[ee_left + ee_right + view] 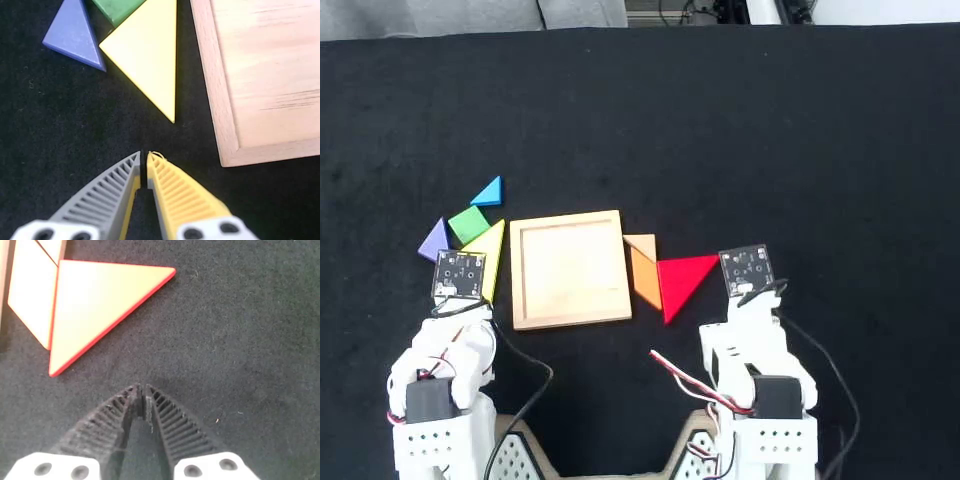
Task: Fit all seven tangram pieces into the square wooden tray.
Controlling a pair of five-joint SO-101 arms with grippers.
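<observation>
Black surface (720, 120) carries a purple triangle (434, 240), green square (469, 223), blue triangle (489, 192) and yellow triangle (490, 255), then the wooden tray (570, 270), a tan piece (641, 245), orange piece (645, 280) and red triangle (682, 280). My left tool (144, 156) sits pressed together near the yellow triangle's tip. My right tool (142, 389), likewise pressed together, sits near the red triangle.

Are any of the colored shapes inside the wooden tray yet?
No, only plain wood shows inside the wooden tray; the yellow triangle and red triangle lie beside it on the black table.
</observation>
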